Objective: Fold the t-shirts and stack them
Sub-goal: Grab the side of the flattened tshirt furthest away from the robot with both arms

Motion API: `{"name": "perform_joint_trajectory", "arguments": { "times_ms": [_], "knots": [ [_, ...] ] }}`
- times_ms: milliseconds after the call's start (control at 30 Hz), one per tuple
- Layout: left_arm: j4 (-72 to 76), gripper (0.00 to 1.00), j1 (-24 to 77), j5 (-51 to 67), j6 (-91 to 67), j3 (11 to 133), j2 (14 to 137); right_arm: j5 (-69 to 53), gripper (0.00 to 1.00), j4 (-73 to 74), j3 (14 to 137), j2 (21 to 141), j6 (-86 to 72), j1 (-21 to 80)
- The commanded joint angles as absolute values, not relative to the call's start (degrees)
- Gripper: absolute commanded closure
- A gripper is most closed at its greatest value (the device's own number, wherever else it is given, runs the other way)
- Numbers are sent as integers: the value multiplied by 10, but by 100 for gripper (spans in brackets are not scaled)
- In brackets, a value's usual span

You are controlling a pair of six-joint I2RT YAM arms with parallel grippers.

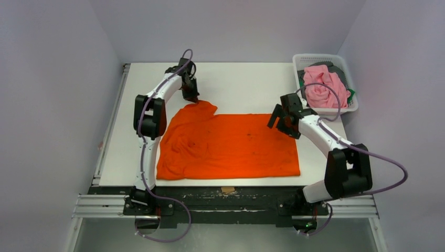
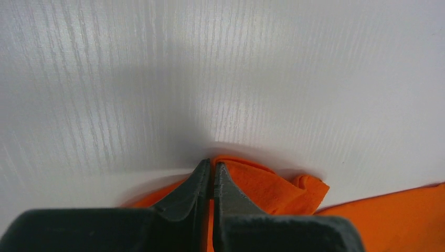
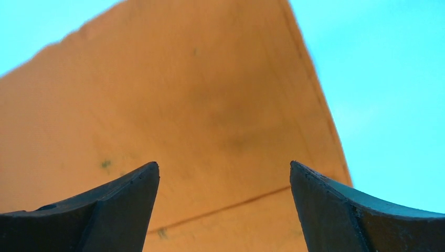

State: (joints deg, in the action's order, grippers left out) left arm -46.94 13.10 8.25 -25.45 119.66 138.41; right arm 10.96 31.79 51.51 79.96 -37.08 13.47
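Observation:
A bright orange t-shirt [image 1: 231,144] lies spread flat on the white table [image 1: 246,86], with small dark specks on it. My left gripper [image 1: 193,97] is at the shirt's far left corner, and in the left wrist view its jaws are shut on a bunched fold of the orange t-shirt [image 2: 273,189]. My right gripper [image 1: 278,122] hovers over the shirt's far right part, open, with only orange t-shirt [image 3: 173,105] cloth showing between its fingers [image 3: 123,202]. A light pink t-shirt [image 1: 325,86] sits crumpled on darker shirts [image 1: 341,73] in the basket.
A white mesh basket [image 1: 315,56] stands at the table's far right corner. A metal rail [image 1: 225,202] with both arm bases runs along the near edge. Grey walls close in on the left, back and right.

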Motion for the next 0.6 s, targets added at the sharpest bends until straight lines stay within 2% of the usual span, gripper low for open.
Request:
{"name": "perform_joint_trajectory", "arguments": {
  "times_ms": [0, 167, 367, 567],
  "knots": [
    [-427, 100, 132, 72, -224, 1179, 1317, 191, 9, 329, 628, 879, -367, 123],
    [-420, 100, 144, 59, -203, 1153, 1274, 255, 15, 372, 769, 1023, -361, 115],
    [-378, 100, 155, 54, -191, 1057, 1197, 312, 20, 429, 903, 1156, -366, 96],
    [-357, 100, 167, 53, -185, 994, 1153, 341, 25, 454, 929, 1211, -379, 92]
  ]
}}
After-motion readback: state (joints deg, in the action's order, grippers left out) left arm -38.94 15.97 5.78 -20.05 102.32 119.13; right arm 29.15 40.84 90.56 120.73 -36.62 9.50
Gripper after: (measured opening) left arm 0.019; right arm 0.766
